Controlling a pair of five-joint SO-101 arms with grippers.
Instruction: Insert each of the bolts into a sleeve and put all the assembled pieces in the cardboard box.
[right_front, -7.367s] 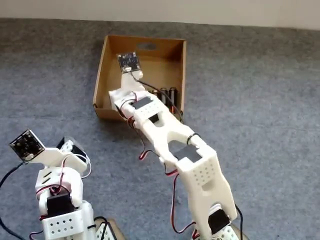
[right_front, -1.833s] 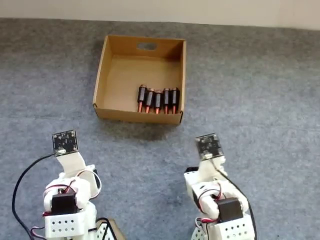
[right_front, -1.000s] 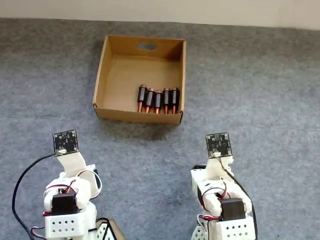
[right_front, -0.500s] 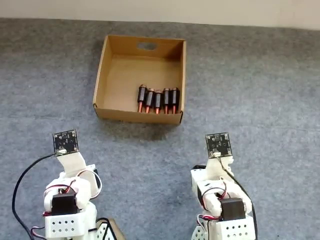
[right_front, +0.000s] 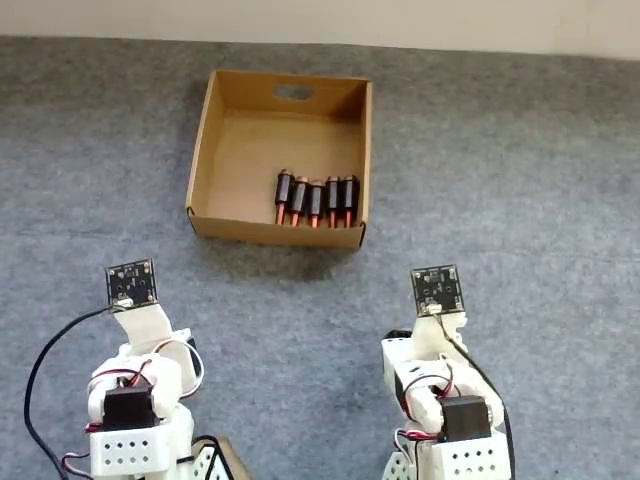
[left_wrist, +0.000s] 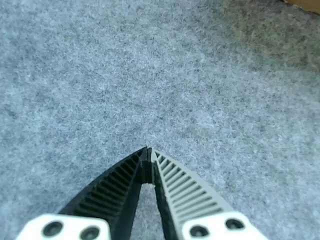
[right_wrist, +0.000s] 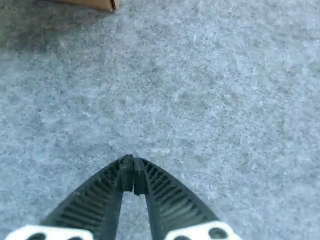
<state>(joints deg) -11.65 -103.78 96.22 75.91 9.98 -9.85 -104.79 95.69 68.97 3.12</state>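
Stretching under everything, grey carpet (right_front: 540, 170) covers the table, ending at a pale strip (right_front: 320, 18) along the far edge of the high view. The cardboard box (right_front: 204, 150) sits on it far from me, nearer my left side than my right, with an oval handle hole (right_front: 294, 93) in its far wall. A broad band of carpet lies between the box's near wall and my arms, and wider stretches flank the box on both sides, the widest on my right. My left arm (right_front: 135, 400) and right arm (right_front: 442, 405) are folded back close to their bases, well apart from each other, and the near edge of the high view cuts both bases off. My left gripper (left_wrist: 148, 152) hangs over bare carpet, its jaws pressed together with nothing between them; a sliver of the box is cut off at one corner of its wrist view. My right gripper (right_wrist: 133, 162) is likewise clenched on nothing above carpet, with a box corner cropped at the frame edge. Five assembled pieces (right_front: 315, 200) lie side by side in the box's near right corner, black at the far end, copper toward the near wall; whether they touch that wall I cannot tell.
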